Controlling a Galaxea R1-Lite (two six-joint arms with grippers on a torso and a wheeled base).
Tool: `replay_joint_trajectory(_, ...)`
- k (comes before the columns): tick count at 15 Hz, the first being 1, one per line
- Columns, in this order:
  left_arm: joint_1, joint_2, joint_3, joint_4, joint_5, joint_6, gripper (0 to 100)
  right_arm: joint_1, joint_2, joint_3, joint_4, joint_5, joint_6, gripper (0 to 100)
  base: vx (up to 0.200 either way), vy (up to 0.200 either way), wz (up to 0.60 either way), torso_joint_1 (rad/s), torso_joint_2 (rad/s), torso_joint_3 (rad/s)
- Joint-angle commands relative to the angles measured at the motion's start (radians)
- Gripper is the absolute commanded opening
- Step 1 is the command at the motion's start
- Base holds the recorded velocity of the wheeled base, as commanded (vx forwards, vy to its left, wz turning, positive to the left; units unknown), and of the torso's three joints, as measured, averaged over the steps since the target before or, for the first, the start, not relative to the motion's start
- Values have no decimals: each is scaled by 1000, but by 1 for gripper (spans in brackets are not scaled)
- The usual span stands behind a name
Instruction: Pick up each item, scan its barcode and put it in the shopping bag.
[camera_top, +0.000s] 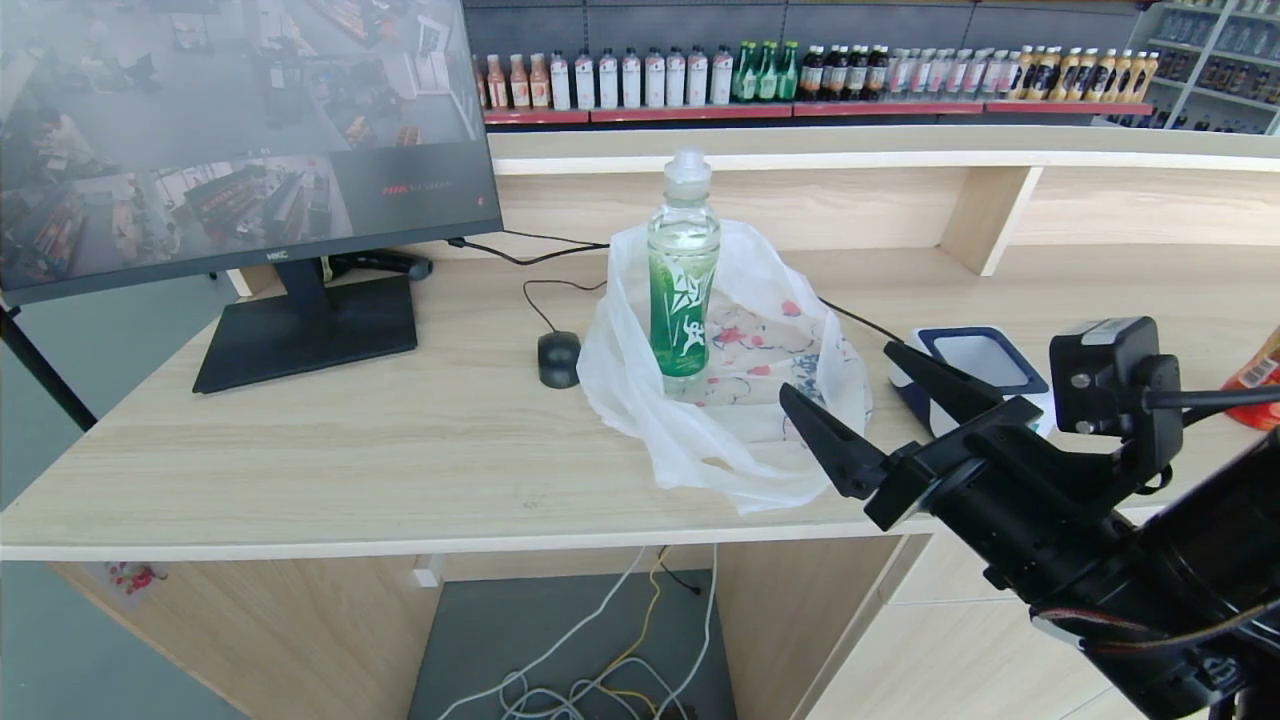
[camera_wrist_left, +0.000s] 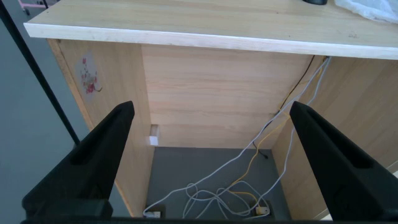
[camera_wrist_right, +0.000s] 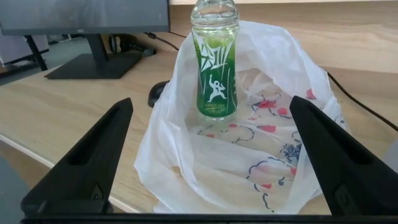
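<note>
Bottle (camera_top: 683, 290) with a green label and a clear cap stands upright inside the white shopping bag (camera_top: 630, 390), straight ahead of the right gripper (camera_top: 838, 368) and a little beyond its fingertips. That gripper hangs over the near edge of the wooden counter (camera_top: 350, 450) with its two black fingers spread wide and nothing between them; the bag's crumpled near rim lies just below and in front of the tips, not touching them as far as the head view shows. In the right wrist view the bottle sits between the two fingers' lines of sight, toward the bag's far side, and the bag's red and blue print shows on the plastic nearer the hand. Just beside the gripper on its outer side rests the barcode scanner (camera_top: 975, 360), a small box with a pale window facing up. Farther out on that same side, an orange-red item (camera_top: 1258, 385) shows at the picture's edge. Beyond the bag on the gripper's inner side lie a black mouse (camera_top: 558, 358) and a monitor (camera_top: 230, 130). The left gripper (camera_wrist_left: 211, 106) is held above and in front of the counter's edge, its fingers likewise spread wide and empty, facing loose cables (camera_wrist_left: 236, 186) under the counter.
</note>
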Motion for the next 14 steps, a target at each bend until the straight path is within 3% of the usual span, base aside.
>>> replay_joint_trajectory(1, 0, 0, 0, 0, 1, -2, 100, 1, 15, -5, -1, 0, -1, 100, 0, -200, 0, 2, 2, 2)
replay_joint_trajectory(14, 0, 0, 0, 0, 1, -2, 100, 15, 12, 4, -1, 0, -15, 100, 0, -200, 0, 2, 1, 3)
